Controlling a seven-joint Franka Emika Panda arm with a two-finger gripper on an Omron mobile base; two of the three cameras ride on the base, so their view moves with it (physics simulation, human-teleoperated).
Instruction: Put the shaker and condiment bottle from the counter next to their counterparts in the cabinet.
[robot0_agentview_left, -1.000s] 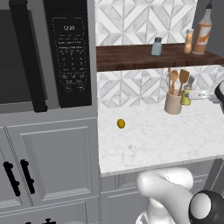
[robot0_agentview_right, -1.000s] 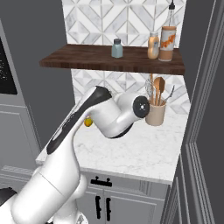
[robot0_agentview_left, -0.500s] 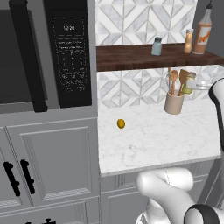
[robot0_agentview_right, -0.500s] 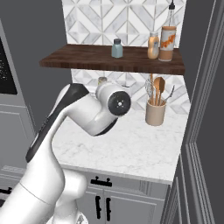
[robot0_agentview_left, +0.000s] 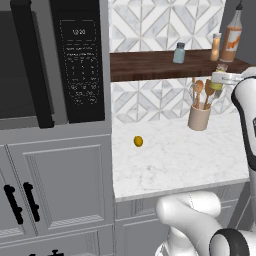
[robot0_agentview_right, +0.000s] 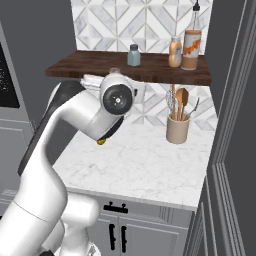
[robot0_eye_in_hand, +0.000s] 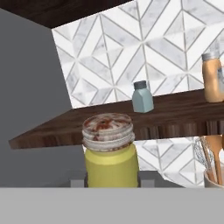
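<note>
My gripper (robot0_eye_in_hand: 111, 178) is shut on the shaker (robot0_eye_in_hand: 110, 158), a yellow-green jar with a brownish cap, held upright. In the left base view the gripper (robot0_agentview_left: 220, 78) holds the shaker (robot0_agentview_left: 216, 84) just below the front edge of the cabinet (robot0_agentview_left: 150, 64), above the utensil holder. The pale blue-grey shaker (robot0_agentview_left: 179, 52) stands on the cabinet board, beyond and right of the held one in the hand view (robot0_eye_in_hand: 142, 97). The condiment bottle (robot0_agentview_left: 216, 46) stands on the board beside the tall orange-labelled bottle (robot0_agentview_left: 231, 36). The counter (robot0_agentview_left: 175, 160) lies below.
A beige holder with wooden utensils (robot0_agentview_left: 199, 116) stands on the counter under the shelf's right end. A small yellow lemon-like object (robot0_agentview_left: 138, 141) lies near the counter's left edge. A black microwave (robot0_agentview_left: 55, 60) hangs at left. My arm's big elbow (robot0_agentview_right: 117, 97) fills the middle of the right base view.
The gripper has risen with the shaker from beside the utensil holder to just under the cabinet board's edge. The arm's elbow has swung up and left in the right base view.
</note>
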